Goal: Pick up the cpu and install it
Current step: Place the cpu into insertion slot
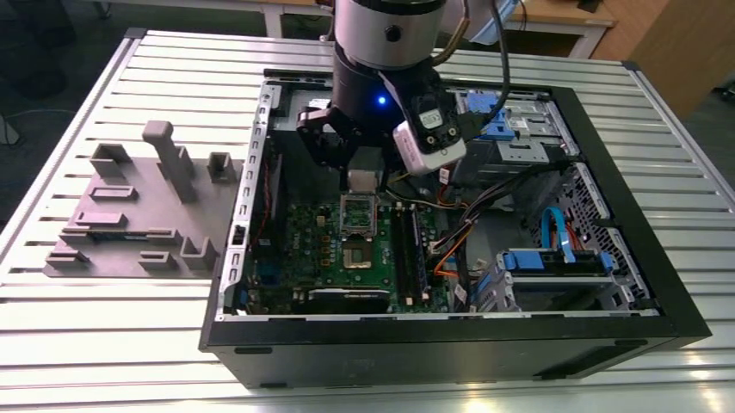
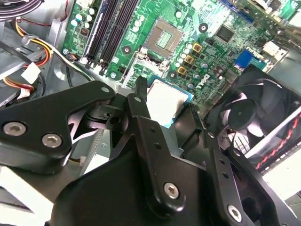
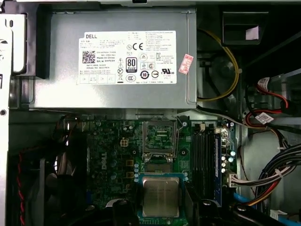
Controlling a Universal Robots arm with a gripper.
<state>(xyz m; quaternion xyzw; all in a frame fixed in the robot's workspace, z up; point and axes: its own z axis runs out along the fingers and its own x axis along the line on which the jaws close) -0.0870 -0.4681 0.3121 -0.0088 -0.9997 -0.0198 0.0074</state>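
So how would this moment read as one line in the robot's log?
stage: holding | gripper: shut on the cpu | position: above motherboard, near socket frame | cpu: not yet installed

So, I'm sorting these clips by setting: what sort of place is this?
Probably a robotics lab or assembly test bench: an open desktop computer case lies on a slatted metal table, the gripper holds the cpu over its motherboard, and a plastic fixture tray sits beside it.
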